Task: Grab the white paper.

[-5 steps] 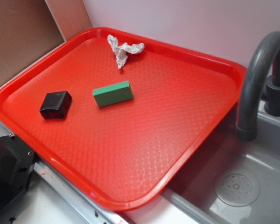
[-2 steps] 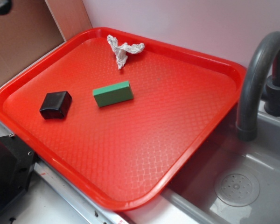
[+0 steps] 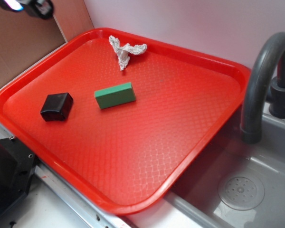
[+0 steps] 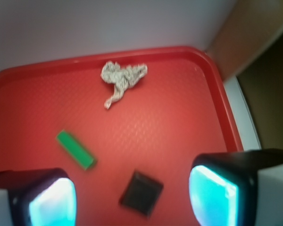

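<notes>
The gripper [image 4: 132,193] is high above the tray, its two fingers [image 4: 212,188] wide apart with nothing between them. I think it is still high because the approach has only just started. In the exterior view only a small part of it shows at the top left corner.

Below it, the red tray [image 3: 213,118] holds three things, well apart from each other: a black block [image 3: 56,106], a green block [image 3: 115,95] and the white paper [image 3: 125,51]. The paper lies loose and crumpled near the far rim, close to the wall. Beside the tray is a grey sink [image 3: 247,190], with nothing seen in it.
</notes>
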